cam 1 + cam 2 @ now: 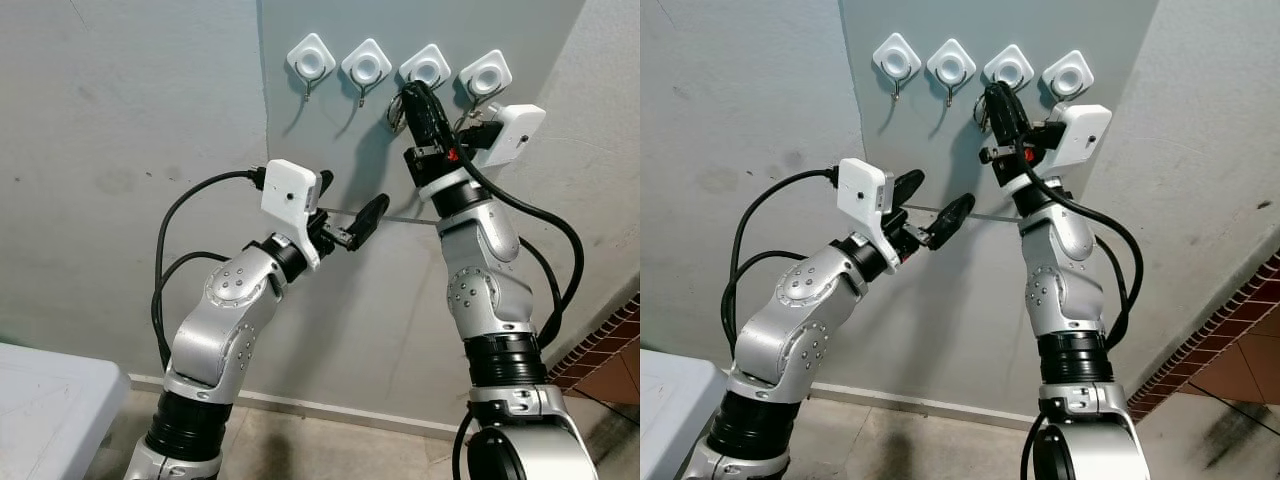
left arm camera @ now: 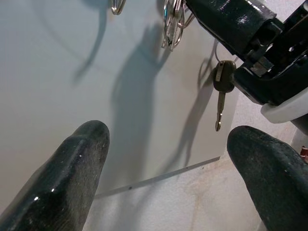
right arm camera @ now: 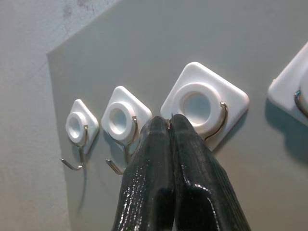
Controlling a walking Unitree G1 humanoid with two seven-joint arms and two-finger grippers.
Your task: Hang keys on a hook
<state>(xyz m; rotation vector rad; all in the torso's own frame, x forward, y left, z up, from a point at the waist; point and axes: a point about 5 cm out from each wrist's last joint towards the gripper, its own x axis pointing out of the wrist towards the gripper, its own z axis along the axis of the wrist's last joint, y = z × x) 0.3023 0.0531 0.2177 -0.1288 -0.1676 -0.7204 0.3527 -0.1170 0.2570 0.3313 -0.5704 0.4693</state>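
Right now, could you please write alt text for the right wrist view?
The right gripper, its two black fingers pressed shut, sits against the third hook in a row of white wall hooks on a grey panel. Two bare hooks lie beyond it.
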